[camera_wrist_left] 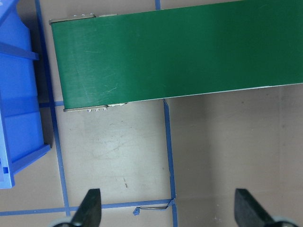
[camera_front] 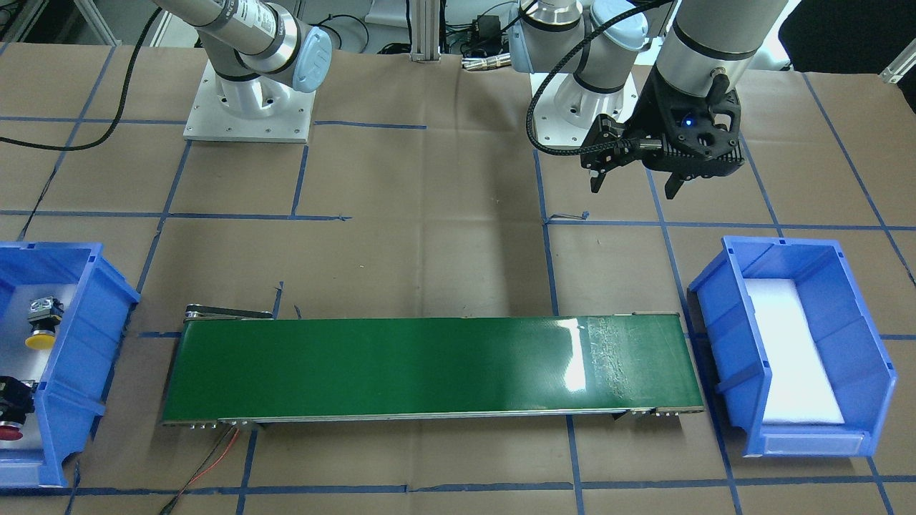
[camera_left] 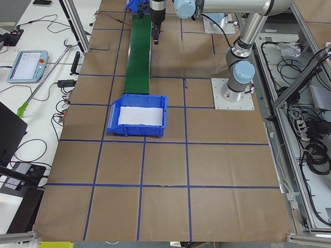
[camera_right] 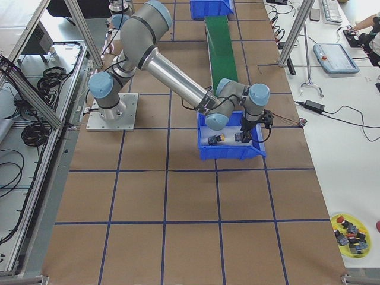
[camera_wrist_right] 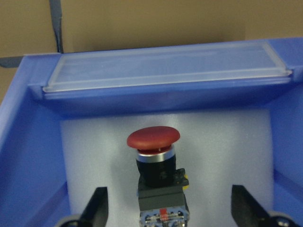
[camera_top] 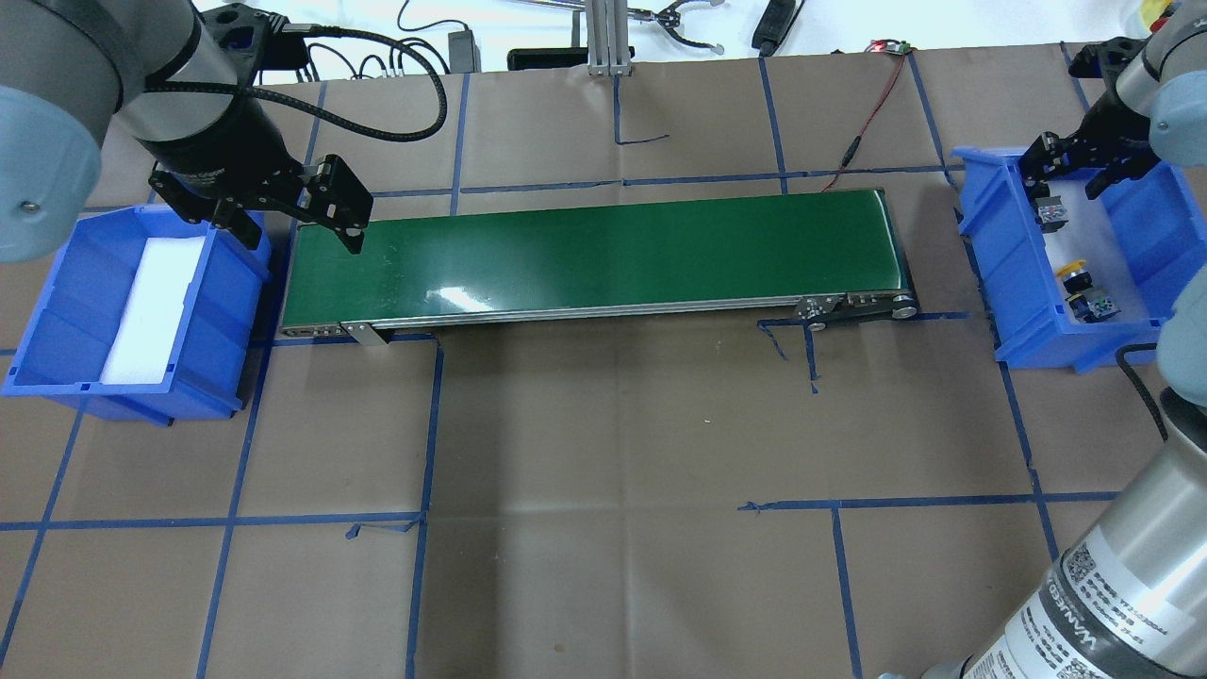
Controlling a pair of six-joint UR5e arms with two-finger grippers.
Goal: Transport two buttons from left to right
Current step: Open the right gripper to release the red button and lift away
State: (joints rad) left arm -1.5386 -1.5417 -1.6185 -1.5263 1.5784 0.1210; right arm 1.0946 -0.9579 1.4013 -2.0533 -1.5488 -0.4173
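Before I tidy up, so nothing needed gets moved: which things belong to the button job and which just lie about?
Job: red button, yellow button, their bin, empty bin, green conveyor, left pincer, right pincer.
Lying about: teach pendant, loose small parts.

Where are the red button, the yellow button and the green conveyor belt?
red button [camera_wrist_right: 153, 136]: right wrist view, on its mushroom cap.
yellow button [camera_front: 41, 341]: front-facing view, on its cap.
green conveyor belt [camera_top: 613, 250]: overhead view, middle of its surface.

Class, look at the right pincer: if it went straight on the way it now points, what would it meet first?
The right pincer would most likely meet the red button, centred between its open fingers in the wrist view, inside the blue bin. Depth is hard to judge.
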